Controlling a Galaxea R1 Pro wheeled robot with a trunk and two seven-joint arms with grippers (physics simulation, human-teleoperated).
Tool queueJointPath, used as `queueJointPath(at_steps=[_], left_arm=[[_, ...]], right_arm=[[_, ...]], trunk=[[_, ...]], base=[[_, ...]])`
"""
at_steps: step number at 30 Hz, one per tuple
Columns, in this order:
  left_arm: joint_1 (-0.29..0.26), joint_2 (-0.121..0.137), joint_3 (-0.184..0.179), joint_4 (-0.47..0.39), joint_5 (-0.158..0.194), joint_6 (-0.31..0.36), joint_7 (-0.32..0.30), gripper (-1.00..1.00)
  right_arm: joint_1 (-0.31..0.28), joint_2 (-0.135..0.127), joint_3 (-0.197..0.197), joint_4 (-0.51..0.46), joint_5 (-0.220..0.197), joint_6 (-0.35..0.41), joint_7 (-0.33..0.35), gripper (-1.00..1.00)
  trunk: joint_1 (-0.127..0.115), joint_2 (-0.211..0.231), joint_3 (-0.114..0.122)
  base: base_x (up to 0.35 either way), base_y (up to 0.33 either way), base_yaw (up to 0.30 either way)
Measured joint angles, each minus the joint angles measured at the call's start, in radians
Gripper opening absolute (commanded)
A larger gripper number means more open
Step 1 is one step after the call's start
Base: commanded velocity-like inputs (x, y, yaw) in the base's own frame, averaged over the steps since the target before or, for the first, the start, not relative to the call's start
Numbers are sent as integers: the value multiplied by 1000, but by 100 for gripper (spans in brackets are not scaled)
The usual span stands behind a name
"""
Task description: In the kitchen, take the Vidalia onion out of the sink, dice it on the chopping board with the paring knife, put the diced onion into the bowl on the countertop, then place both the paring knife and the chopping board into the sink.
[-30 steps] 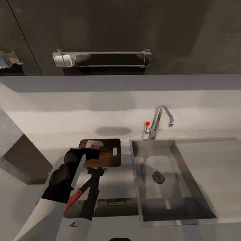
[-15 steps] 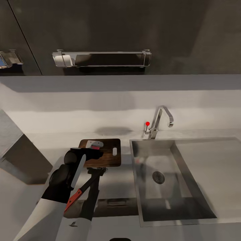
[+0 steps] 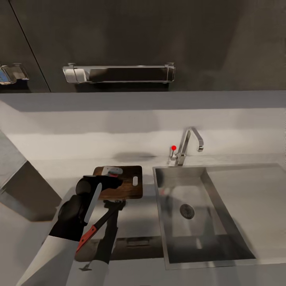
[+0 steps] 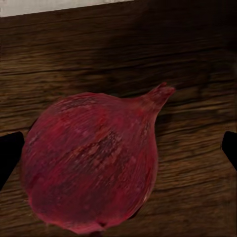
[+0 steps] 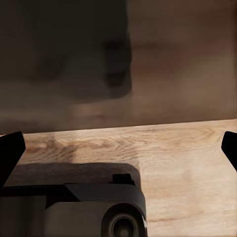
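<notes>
Camera shifted; tap [image 3: 190, 143] beside sink [image 3: 198, 210]

The left arm [image 3: 75, 214] is showing in the head view as a chain of glossy black rounded housings, each bulging like a fat cylinder. Lower down it is giving way to a white shell [image 3: 51, 258] with a smooth, slightly grey-shaded surface. A pale flat strip [image 3: 93, 200] is running lengthwise along the black segments, and beside it a knife with a dark blade and a red handle is lying on the countertop. In the left wrist view, black fingertips [image 4: 9, 153] are appearing as plain matt wedges at the sides. The right wrist view is showing like black fingertips [image 5: 10, 150] and a dark boxy housing [image 5: 94, 210] with a round socket.
</notes>
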Motion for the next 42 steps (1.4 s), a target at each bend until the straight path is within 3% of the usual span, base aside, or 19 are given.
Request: queueJointPath(at_steps=[11,20,30,42], left_arm=[[0,0,3,-29,0,1,1,100],[0,1,5,-115,-1,4,1,100],[0,1,1,-143,-1,4,1,100],[0,2,0,-140,0,4,1,100]], right_arm=[[0,0,0,-1,0,0,0,100],[0,1,0,-1,-1,0,0,100],[0,0,3,0,8,3,5,100],[0,0,2,0,4,2,3,100]], trunk=[[0,0,17],[0,0,32],[0,0,35],[1,0,35]], base=[[0,0,-3],[0,0,0],[-4,0,0],[-272,0,0]])
